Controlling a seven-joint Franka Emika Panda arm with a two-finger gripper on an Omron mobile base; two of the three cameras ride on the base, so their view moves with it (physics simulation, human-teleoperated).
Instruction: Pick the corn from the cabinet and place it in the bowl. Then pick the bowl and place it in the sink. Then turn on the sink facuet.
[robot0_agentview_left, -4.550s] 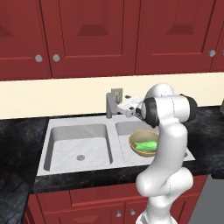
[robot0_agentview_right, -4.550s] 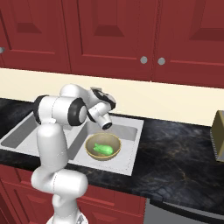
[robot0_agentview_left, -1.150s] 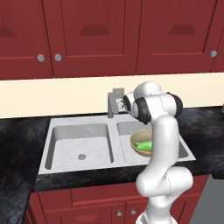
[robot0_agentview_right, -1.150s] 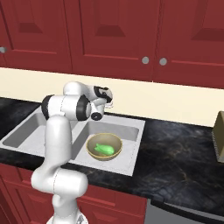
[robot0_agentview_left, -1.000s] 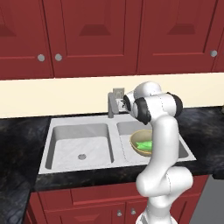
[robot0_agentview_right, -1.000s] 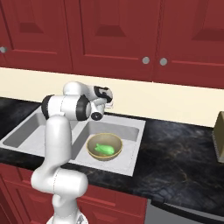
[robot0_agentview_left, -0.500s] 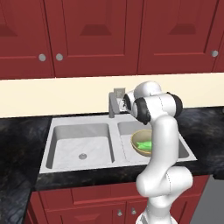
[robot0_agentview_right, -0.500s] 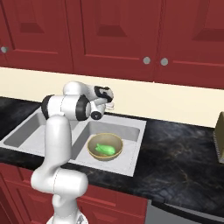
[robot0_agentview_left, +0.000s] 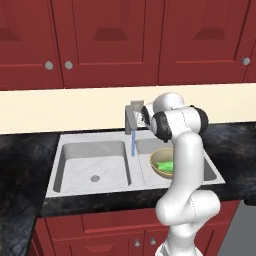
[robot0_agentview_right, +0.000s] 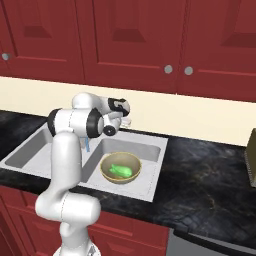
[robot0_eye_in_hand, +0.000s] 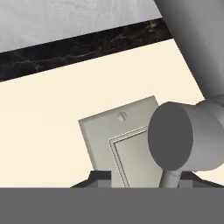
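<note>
The tan bowl (robot0_agentview_left: 163, 163) sits in the right basin of the grey sink (robot0_agentview_left: 90, 161), with the green corn (robot0_agentview_left: 166, 164) lying in it. From the right base view, the bowl (robot0_agentview_right: 120, 168) and corn (robot0_agentview_right: 121, 170) lie just below my bent arm. My gripper (robot0_agentview_left: 143, 114) is up against the sink facuet (robot0_agentview_left: 133, 115) behind the basins. A blue stream of water (robot0_agentview_left: 133, 144) falls from the facuet. In the hand view, the facuet's grey round part (robot0_eye_in_hand: 173, 142) fills the right side, its thin stem rising between my parted fingertips (robot0_eye_in_hand: 99, 176). The gripper (robot0_eye_in_hand: 144, 180) is open and holds nothing.
Closed red cabinet doors (robot0_agentview_left: 105, 40) hang above the cream backsplash. Black marbled counter (robot0_agentview_right: 210, 185) runs on both sides of the sink. A tan boxy object (robot0_agentview_right: 251, 157) stands at the far right counter edge. A wall plate (robot0_eye_in_hand: 127, 146) sits on the backsplash right behind the facuet.
Over the last seconds the hand rose from above the bowl to the facuet. In the last second the arm has hardly moved, and a blue water stream now shows under the facuet.
</note>
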